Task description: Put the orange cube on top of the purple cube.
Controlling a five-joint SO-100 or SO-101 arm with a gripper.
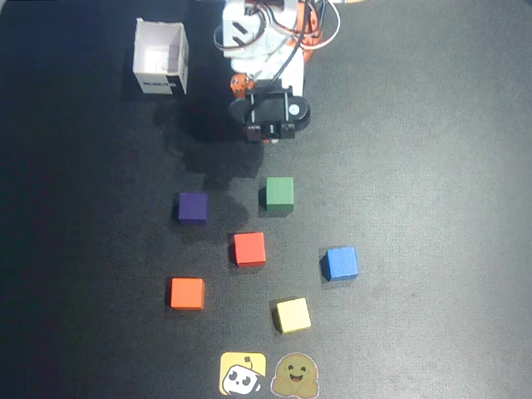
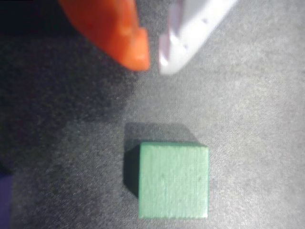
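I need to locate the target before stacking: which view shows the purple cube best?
The overhead view: the purple cube sits whole and unobstructed, left of the green cube. The wrist view catches only a dark sliver of it at its lower left edge.

Dark grey matte tabletop (image 1: 432, 166) fills the overhead view; no walls, floor or windows visible. Lighting from above casts soft shadows beside objects. In the wrist view, the same fine-grained surface (image 2: 257, 109) appears, darker toward the left.

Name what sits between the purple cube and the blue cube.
The red cube lies roughly between purple cube and blue cube, seen in the overhead view.
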